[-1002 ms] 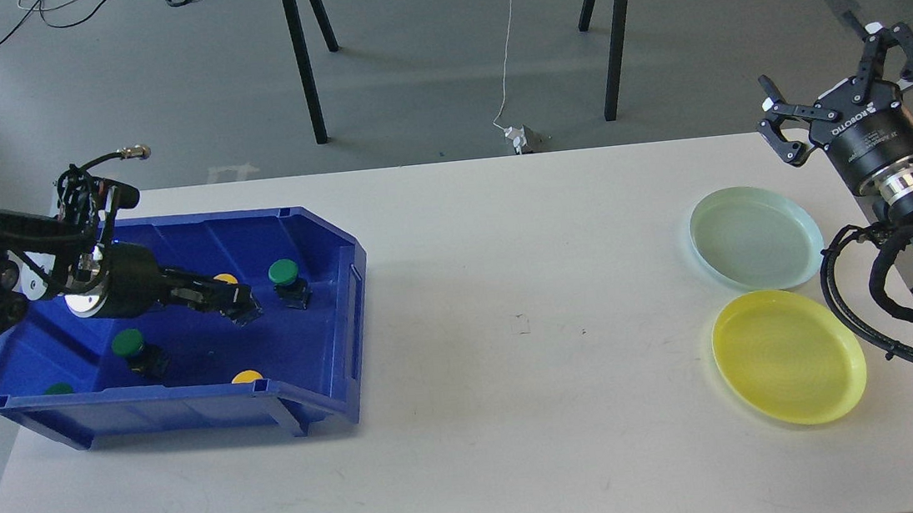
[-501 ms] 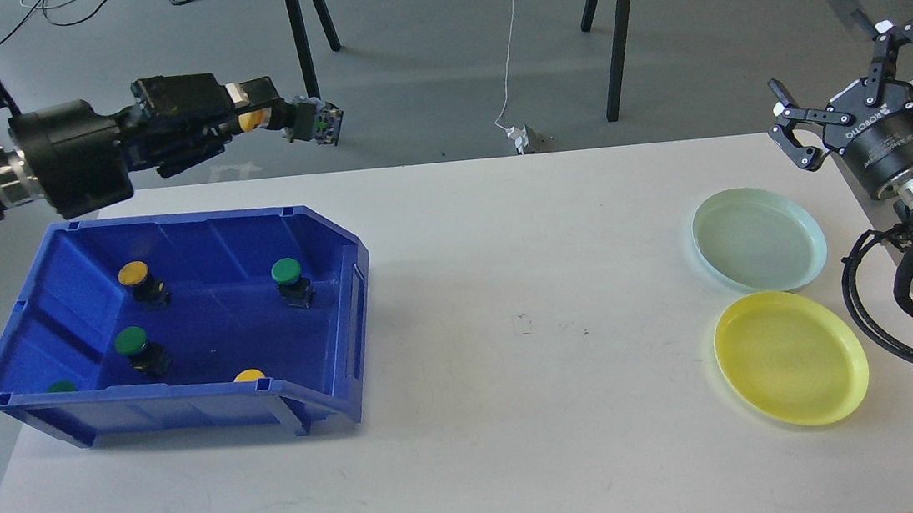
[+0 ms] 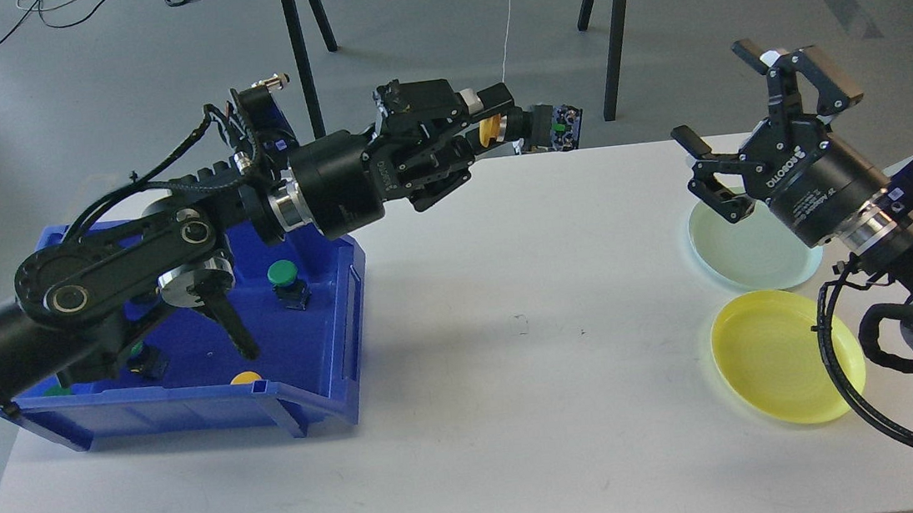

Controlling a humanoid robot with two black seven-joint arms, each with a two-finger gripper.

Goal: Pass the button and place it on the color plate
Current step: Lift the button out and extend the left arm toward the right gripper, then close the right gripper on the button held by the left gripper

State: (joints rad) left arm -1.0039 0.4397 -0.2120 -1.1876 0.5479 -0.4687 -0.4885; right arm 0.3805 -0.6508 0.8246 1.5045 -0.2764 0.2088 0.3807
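A: Holding a yellow push button [image 3: 528,126] clenched in its fingers, the left tool [image 3: 512,123] hangs above the far edge of the tabletop [image 3: 519,384], about midway across. The yellow cap sits back between the fingers and the dark switch body sticks out toward the right tool [image 3: 754,123].

B: And the right tool?

A: Released, fingers spread wide, hovering above the pale green plate [image 3: 745,250], well apart from the button. The yellow plate [image 3: 776,360] lies just in front of the green one.

B: How will the button handle?

A: My guess: light, rigid plastic, not fragile, but small, with a smooth round cap that could slip. The blocky body looks the safer place for the right tool to take hold, since it is the free end.

B: Anything hard to read?

A: The cap is mostly covered by the left fingers, so how firmly it is held is unclear. The left arm also hides much of the blue bin [image 3: 322,336]; I can make out 1 green button [image 3: 284,275] plainly, and others only as slivers.
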